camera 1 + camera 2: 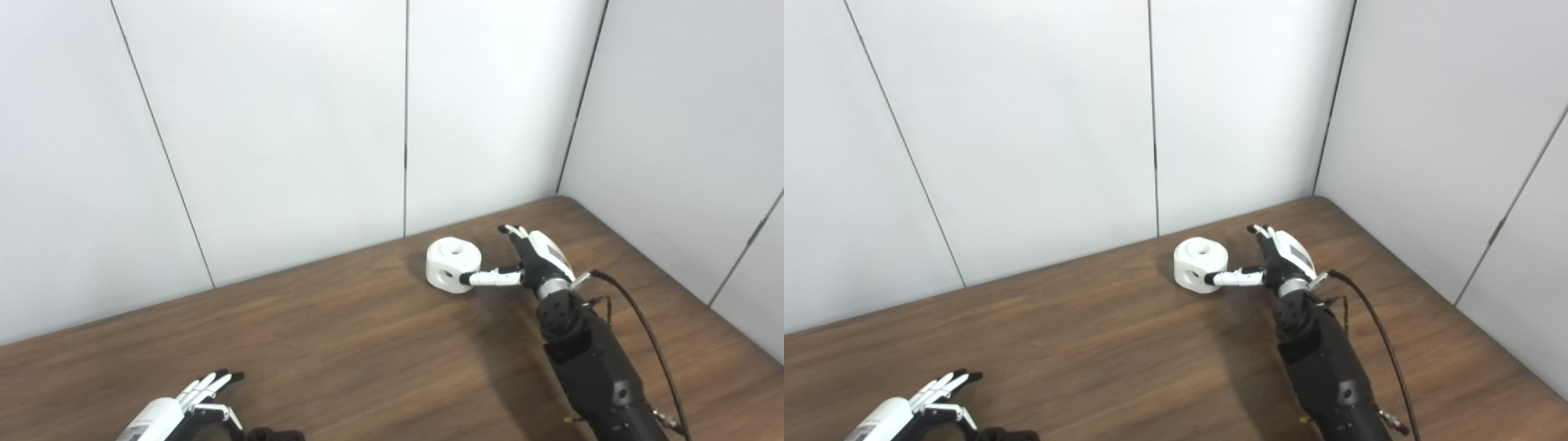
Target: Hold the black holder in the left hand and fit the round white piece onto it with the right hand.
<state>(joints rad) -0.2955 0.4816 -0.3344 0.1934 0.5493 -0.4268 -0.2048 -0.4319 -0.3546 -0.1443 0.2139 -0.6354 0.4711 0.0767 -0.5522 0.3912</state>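
The right robot hand [531, 260] is extended far across the desk [367, 343], near the back corner where the wall panels meet. Its fingers are spread and hold nothing; the thumb tip touches the lower side face of the round white piece [452, 264]. The other fingers [513, 233] point away from the piece, clear of it. The piece rests on the desk just to the left of this hand, with a hole in its top and holes in its side faces.

The left robot hand [940, 398] lies at the bottom edge, partly cut off. Its fingers are extended and close together. A black object [1007, 435] sits just beside it to the right, mostly cropped; contact cannot be determined, nor whether it is the holder.
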